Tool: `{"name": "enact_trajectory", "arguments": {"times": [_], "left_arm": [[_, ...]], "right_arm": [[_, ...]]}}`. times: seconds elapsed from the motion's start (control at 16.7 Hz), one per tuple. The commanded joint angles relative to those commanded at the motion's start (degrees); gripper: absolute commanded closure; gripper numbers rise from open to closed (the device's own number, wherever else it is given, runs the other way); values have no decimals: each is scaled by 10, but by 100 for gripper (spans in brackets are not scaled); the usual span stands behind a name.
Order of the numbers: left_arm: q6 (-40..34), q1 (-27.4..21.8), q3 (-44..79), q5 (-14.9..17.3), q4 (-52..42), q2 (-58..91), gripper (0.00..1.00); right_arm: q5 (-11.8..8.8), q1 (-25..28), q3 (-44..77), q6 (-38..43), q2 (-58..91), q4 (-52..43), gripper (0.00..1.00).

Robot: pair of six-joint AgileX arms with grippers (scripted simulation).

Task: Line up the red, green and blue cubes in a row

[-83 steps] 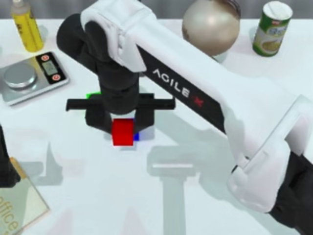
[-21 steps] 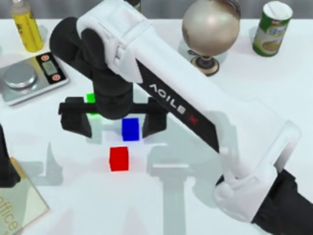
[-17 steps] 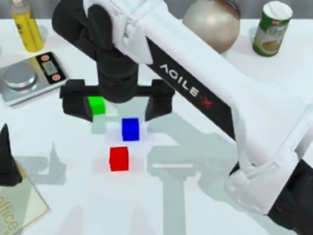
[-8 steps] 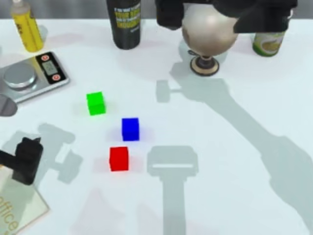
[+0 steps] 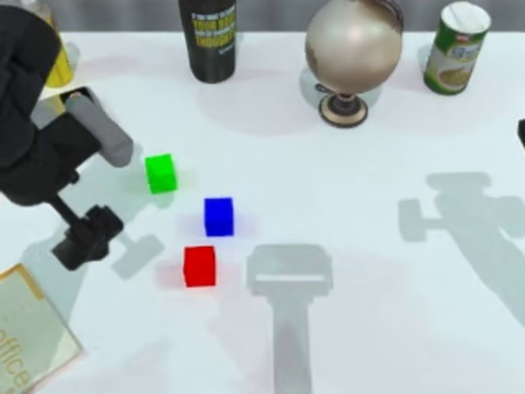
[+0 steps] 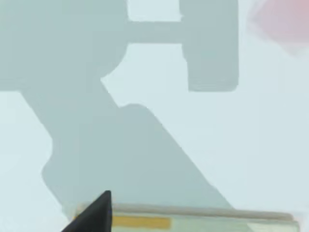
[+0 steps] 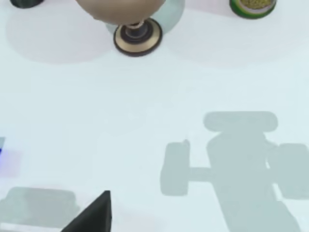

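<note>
Three cubes lie on the white table in the top view. The green cube is farthest left and back. The blue cube lies right of it and nearer. The red cube sits just in front of the blue one, slightly to its left. None of them touch. My left gripper hangs over the table left of the red cube and in front of the green one, holding nothing I can see. My right arm is only a dark sliver at the right edge. A strip of the blue cube shows in the right wrist view.
Along the back stand a black bottle, a globe on its stand and a green can. My left arm covers most of a yellow bottle and a scale. A book lies at the front left corner.
My right arm has left the cubes and pulled away to the right edge. My left arm has swung in from the left, toward the green cube. The cubes have not moved in the last second.
</note>
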Motion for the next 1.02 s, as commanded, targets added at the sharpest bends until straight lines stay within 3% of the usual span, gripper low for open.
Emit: {"name": "enact_trajectory", "arguments": {"times": [0.24, 0.54, 0.78, 1.02], "left_arm": [[93, -19, 193, -15, -107, 203, 0], [186, -36, 417, -34, -179, 376, 0], [235, -43, 544, -48, -200, 453, 0], [253, -45, 588, -55, -203, 478, 0]], "right_arm": [[-20, -80, -242, -68, -210, 155, 0], [-54, -162, -461, -130, -412, 322, 0], [-76, -204, -556, -158, -505, 413, 0], [-86, -219, -586, -166, -536, 445, 0]]}}
